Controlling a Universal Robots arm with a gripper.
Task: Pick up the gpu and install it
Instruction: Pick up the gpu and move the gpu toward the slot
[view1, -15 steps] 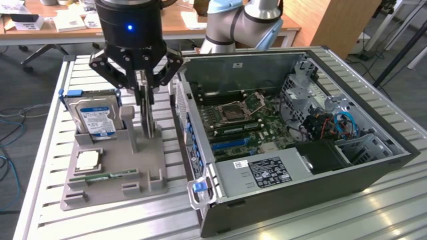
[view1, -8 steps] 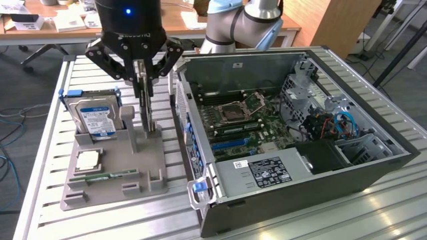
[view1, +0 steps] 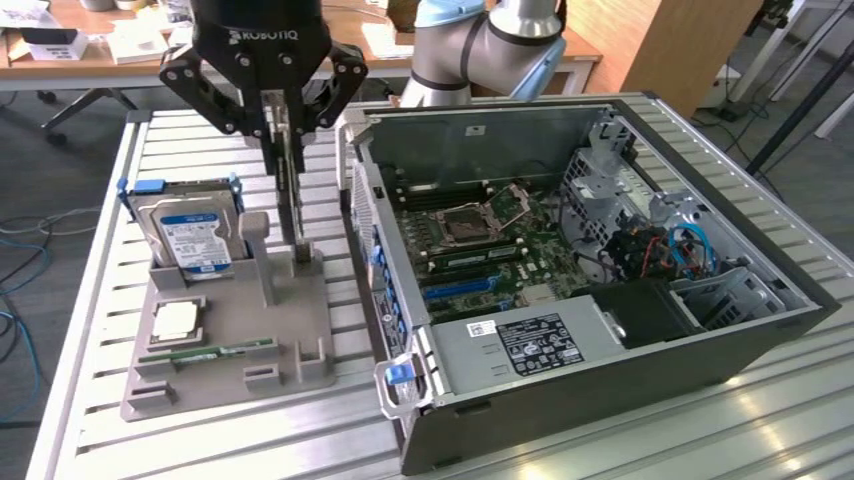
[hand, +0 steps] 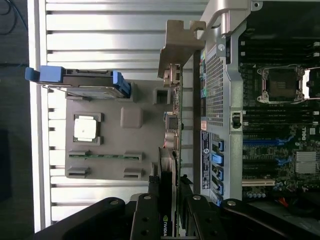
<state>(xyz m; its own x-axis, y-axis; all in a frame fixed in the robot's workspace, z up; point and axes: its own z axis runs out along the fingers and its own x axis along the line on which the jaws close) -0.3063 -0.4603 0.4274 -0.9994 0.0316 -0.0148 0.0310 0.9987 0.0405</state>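
The gpu (view1: 292, 200) is a thin dark card that I see edge-on, standing upright over the grey holder tray (view1: 238, 300), just beside the open computer case (view1: 627, 400). My gripper (view1: 284, 128) is shut on its upper edge. In the wrist view the gpu (hand: 172, 150) runs away from my fingers (hand: 156, 182) and ends in its silver bracket (hand: 177, 47). Its lower end is at the tray's upright slot posts; I cannot tell whether it still rests in them. The motherboard (view1: 481, 240) lies exposed inside the case.
On the tray stand a hard drive (view1: 191, 232) with a blue-white label, a CPU (view1: 176, 320) and a green RAM stick (view1: 211, 350). The case's perforated wall (hand: 220, 90) is close beside the card. All of this rests on a slatted metal table (view1: 747, 440).
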